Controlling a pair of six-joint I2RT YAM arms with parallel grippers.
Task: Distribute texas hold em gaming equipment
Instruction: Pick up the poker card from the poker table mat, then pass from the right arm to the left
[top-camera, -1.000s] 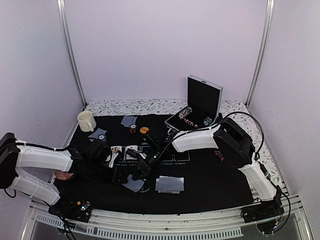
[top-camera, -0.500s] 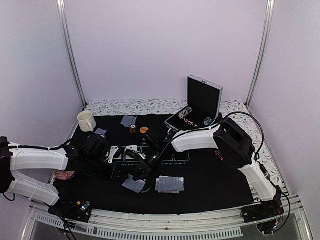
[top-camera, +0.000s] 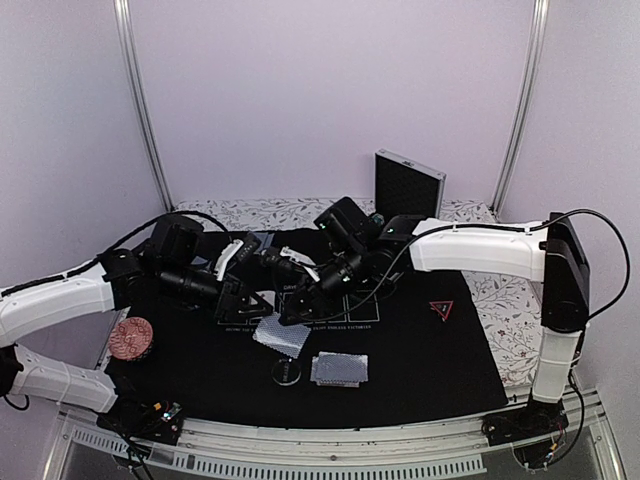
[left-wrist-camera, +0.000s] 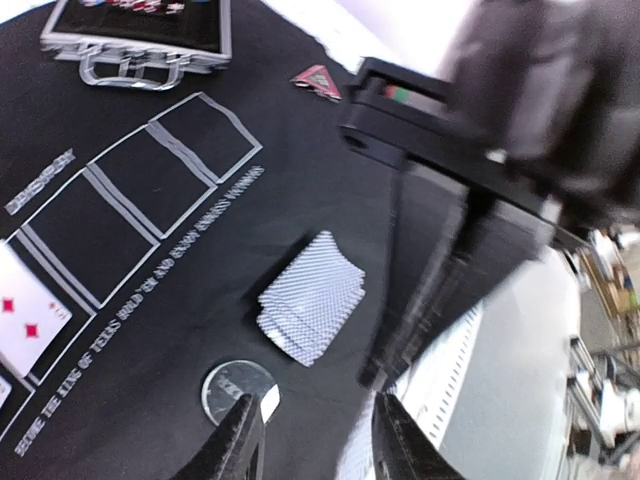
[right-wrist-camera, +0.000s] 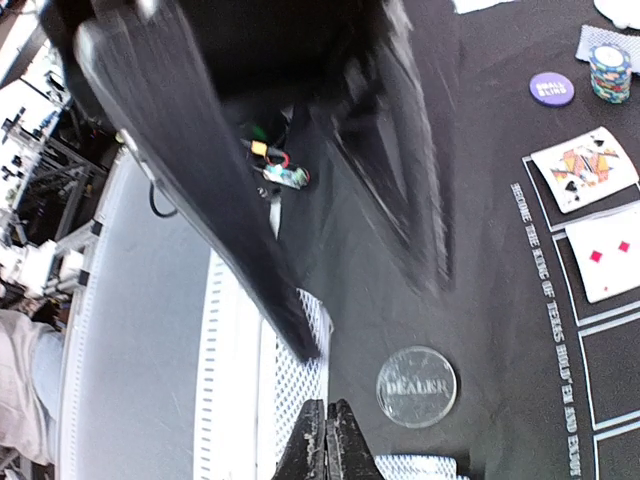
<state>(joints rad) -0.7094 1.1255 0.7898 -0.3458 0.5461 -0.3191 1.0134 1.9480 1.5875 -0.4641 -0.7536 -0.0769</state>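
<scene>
Chips (left-wrist-camera: 140, 5) fill the silver case (left-wrist-camera: 150, 45); left gripper (left-wrist-camera: 318, 425) gapes, right gripper (right-wrist-camera: 325, 435) pinches 1 card (top-camera: 280, 333).

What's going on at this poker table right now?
Poker gear is being laid out on a black felt mat. The right claw is shut on what looks like a grey-blue-backed playing card, held just above the mat near the middle. The left claw hovers open beside it, holding nothing. The grey-blue-backed deck and a clear round dealer disc lie nearer the front edge. Two face-up cards lie on the mat too.
</scene>
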